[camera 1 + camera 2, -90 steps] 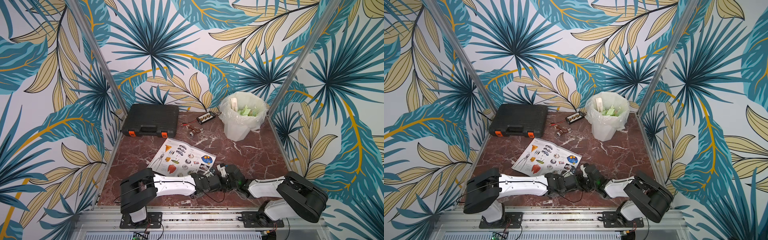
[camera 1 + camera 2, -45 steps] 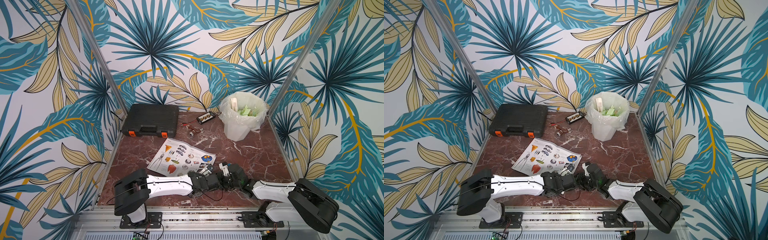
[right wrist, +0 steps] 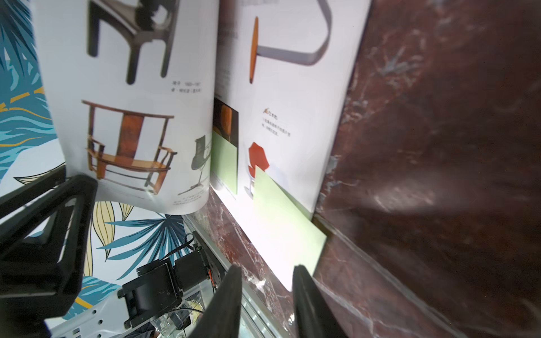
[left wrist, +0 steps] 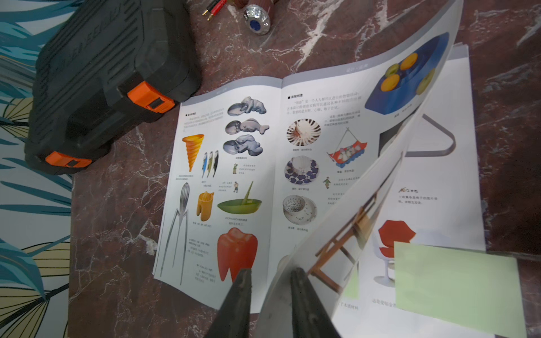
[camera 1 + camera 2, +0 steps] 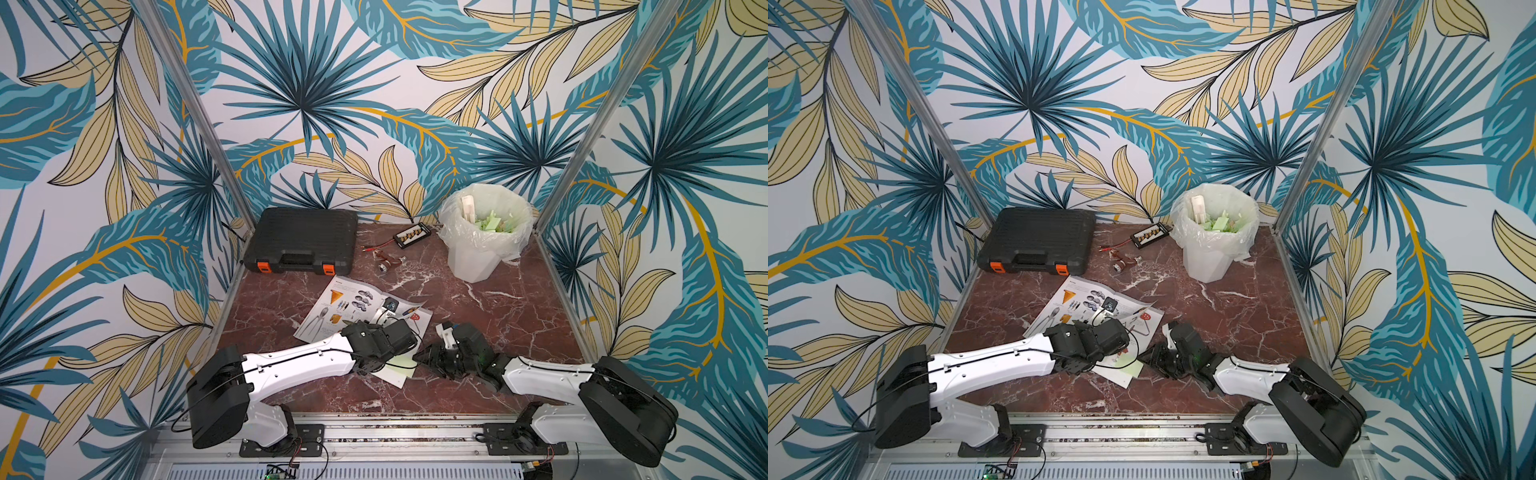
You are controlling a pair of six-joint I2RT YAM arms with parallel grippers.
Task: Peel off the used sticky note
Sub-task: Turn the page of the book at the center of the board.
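Found green sticky note stuck at the near corner of the open booklet's flat right-hand page, overhanging onto the worktop. Logged left gripper with jaws slightly apart, edge of a raised, curled page passing between them. Logged right gripper low over the worktop, jaws apart and empty, just beside the note's free corner.
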